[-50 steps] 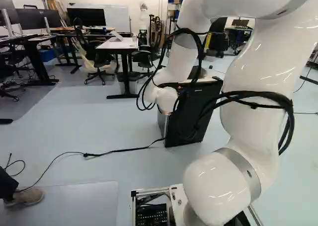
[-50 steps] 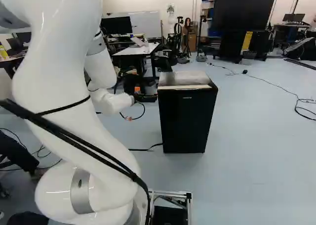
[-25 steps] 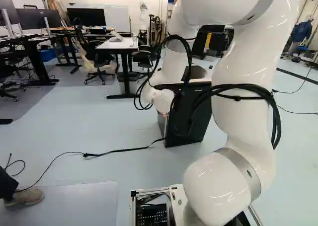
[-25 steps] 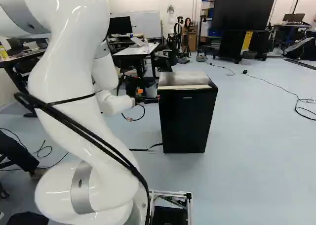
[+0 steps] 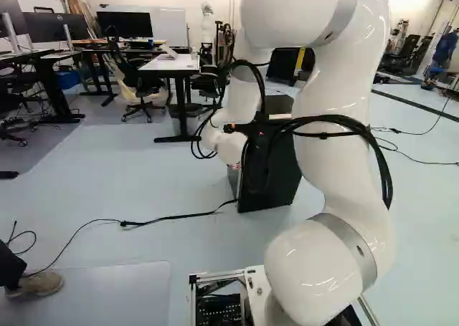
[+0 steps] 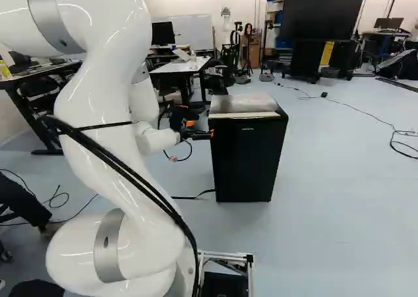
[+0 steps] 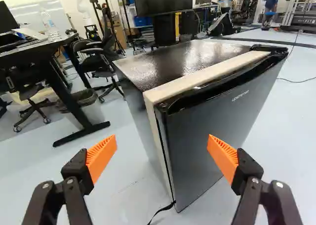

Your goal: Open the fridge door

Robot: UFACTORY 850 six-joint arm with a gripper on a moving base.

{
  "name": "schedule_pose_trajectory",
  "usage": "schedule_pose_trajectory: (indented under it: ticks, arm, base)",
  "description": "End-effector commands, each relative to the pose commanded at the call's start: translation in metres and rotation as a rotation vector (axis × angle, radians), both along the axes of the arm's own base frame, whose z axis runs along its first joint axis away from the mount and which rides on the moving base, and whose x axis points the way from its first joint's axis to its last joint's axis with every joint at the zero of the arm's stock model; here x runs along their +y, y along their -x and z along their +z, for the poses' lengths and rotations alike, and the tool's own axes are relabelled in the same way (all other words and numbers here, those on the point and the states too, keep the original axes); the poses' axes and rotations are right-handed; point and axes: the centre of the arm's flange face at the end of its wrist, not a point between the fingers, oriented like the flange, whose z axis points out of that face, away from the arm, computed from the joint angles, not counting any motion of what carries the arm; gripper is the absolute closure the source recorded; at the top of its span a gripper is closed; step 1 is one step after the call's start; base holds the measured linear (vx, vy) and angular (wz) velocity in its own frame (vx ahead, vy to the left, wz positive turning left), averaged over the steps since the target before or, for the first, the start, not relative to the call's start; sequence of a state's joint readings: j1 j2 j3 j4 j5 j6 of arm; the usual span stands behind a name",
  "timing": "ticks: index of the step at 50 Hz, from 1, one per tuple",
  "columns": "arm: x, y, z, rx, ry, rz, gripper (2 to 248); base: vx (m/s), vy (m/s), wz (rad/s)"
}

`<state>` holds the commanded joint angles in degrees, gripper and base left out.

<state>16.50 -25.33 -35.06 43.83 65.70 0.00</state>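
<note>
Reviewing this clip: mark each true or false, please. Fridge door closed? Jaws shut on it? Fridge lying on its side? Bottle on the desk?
1. The fridge door looks closed. True.
2. The jaws are shut on the door's edge. False: they stand open, gripping nothing.
3. The fridge lies on its side. False: it stands upright on the floor.
4. A bottle stands on the desk. True.

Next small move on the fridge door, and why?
I'd ease the gripper forward, fingers open, to bring the fridge door's side edge between the orange pads. In the wrist view the fingers stand apart, that edge lies ahead between them, and the door looks shut against the cabinet.
</note>
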Motion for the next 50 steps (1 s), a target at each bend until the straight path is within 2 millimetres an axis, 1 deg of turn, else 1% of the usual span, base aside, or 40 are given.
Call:
schedule_pose_trajectory:
  ticks: [31, 50]
  arm:
    - [0.004, -0.01, 0.0, -0.05, 0.001, -0.124, 3]
    - [0.012, -0.014, 0.0, -0.077, -0.001, -0.189, 3]
  base:
    - [0.0, 0.0, 0.0]
    - [0.0, 0.0, 0.0]
